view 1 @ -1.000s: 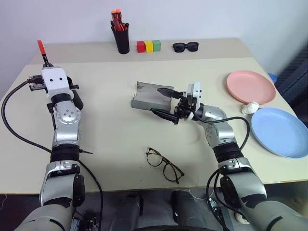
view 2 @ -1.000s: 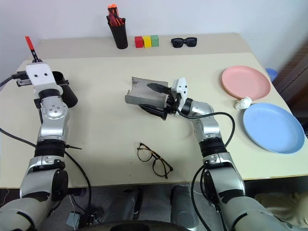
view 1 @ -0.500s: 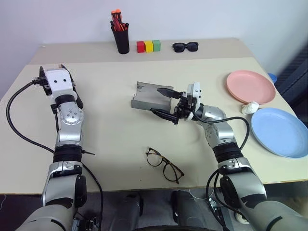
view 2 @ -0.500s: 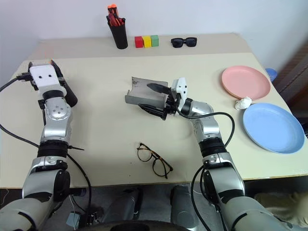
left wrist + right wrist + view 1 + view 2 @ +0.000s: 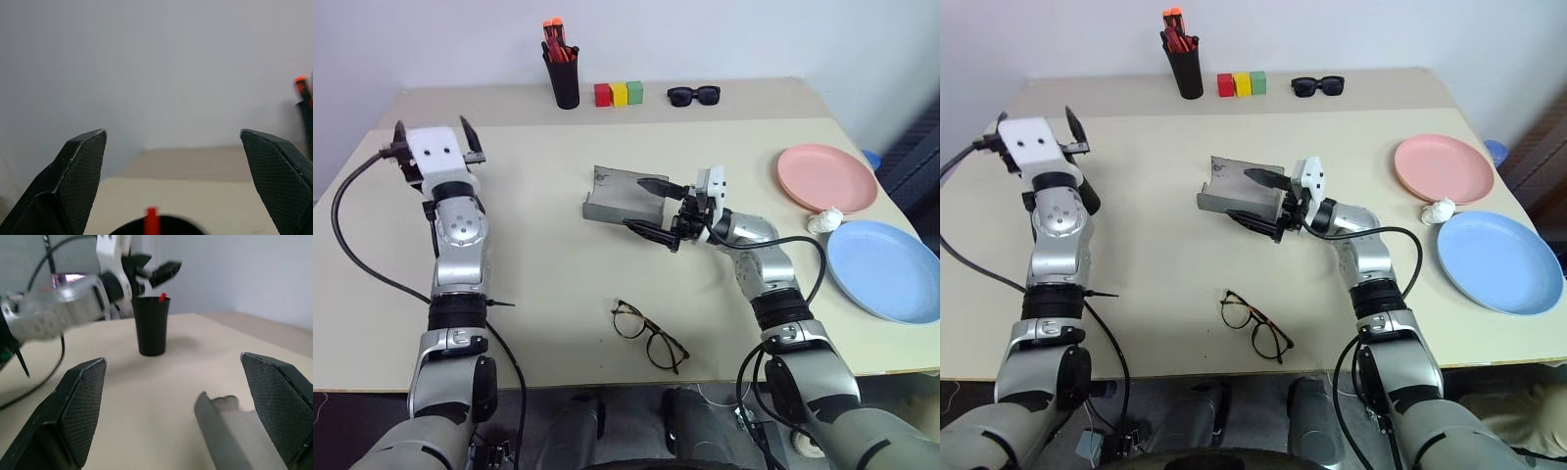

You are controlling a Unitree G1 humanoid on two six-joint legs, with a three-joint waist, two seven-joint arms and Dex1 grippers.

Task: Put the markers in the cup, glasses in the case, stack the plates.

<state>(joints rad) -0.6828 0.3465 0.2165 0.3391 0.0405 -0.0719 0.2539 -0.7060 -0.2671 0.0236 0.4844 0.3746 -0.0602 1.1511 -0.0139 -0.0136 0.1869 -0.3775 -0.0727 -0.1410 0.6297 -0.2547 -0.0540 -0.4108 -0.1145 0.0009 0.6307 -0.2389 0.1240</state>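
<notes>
Right wrist view gives me the clearest look at the black cup (image 5: 151, 326): it stands upright on the beige table (image 5: 558, 264) with the red marker (image 5: 162, 297) poking out of its mouth, and my left gripper (image 5: 155, 270) hangs just above it, fingers spread and empty. From the head camera I see that left gripper (image 5: 435, 133) raised near the table's left edge, jaws wide. My right gripper (image 5: 651, 206) is also wide open, empty, held at the open grey case (image 5: 619, 196) in the middle of the table. The tortoiseshell glasses (image 5: 649, 335) lie folded near the front edge, well apart from the case. On the right, the pink plate (image 5: 826, 177) and the blue plate (image 5: 884, 268) sit side by side, unstacked. I cannot find the white marker.
</notes>
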